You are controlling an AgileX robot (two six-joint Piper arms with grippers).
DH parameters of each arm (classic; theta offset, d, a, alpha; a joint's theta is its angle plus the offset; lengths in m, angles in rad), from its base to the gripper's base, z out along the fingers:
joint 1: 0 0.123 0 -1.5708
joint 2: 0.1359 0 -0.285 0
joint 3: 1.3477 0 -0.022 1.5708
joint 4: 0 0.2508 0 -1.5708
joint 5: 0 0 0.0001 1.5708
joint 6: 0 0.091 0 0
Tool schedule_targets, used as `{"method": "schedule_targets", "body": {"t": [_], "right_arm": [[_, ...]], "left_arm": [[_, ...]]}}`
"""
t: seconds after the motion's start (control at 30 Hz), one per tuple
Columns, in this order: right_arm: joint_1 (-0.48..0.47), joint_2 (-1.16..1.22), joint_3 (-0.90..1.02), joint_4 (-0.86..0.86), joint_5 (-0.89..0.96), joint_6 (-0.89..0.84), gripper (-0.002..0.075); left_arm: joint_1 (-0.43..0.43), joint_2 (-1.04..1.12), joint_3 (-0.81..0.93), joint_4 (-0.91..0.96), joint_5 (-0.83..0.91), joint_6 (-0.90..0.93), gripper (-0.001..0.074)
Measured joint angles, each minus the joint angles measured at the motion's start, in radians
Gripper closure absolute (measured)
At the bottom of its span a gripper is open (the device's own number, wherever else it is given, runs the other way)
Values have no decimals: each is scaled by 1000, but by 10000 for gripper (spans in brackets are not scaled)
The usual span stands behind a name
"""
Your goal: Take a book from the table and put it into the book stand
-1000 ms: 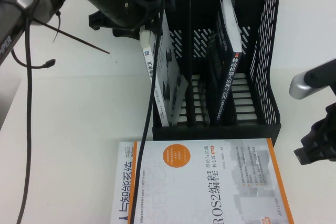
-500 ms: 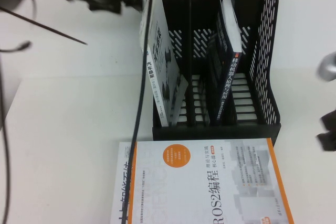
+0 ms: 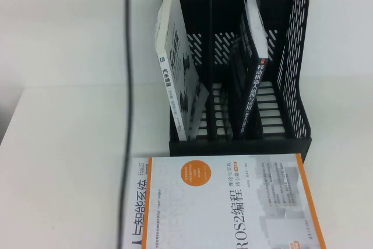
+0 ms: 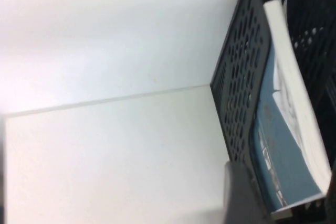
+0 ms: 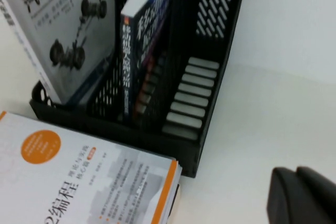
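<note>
One ROS2 book (image 3: 233, 202) lies nearest on the counter (image 3: 70, 144). Beyond it, the book (image 3: 178, 74) leans in the stand's (image 3: 297, 56) left slot, where the dangling cable (image 3: 128, 86) could snag and tip it. The left pincer (image 4: 239, 195) is beside the stand and the right pincer (image 5: 302, 195) is above the counter; the left is partly open and the right is closed, holding nothing.

The black perforated plastic book stand (image 3: 294, 56) looks matt. The white paperback book with car-suspension pictures (image 3: 178, 68) has a smooth, slightly glossy paper cover. The plain white surface (image 3: 70, 144) looks smooth and matt
</note>
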Motion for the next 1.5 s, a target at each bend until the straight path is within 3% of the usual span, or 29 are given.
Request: {"method": "schedule_targets", "body": {"t": [0.37, 0.57, 0.8, 1.03, 1.3, 1.5], "right_arm": [[0, -204, 159, 0, 57, 37, 721], [0, -287, 273, 0, 41, 75, 721], [0, -346, 365, 6, -10, 112, 721], [0, -351, 414, 11, -34, 116, 721], [0, -351, 495, 11, -152, 129, 721], [0, -351, 535, 12, -221, 129, 721]], "left_arm": [[0, -308, 177, 6, 4, 59, 414], [2, -473, 427, 11, -42, 59, 414], [17, -700, 781, -6, -227, 44, 414], [237, -920, 1044, -115, -358, 110, 414], [456, -1202, 1184, -95, -358, 127, 414], [526, -1356, 1401, -109, -350, 127, 414]]}}
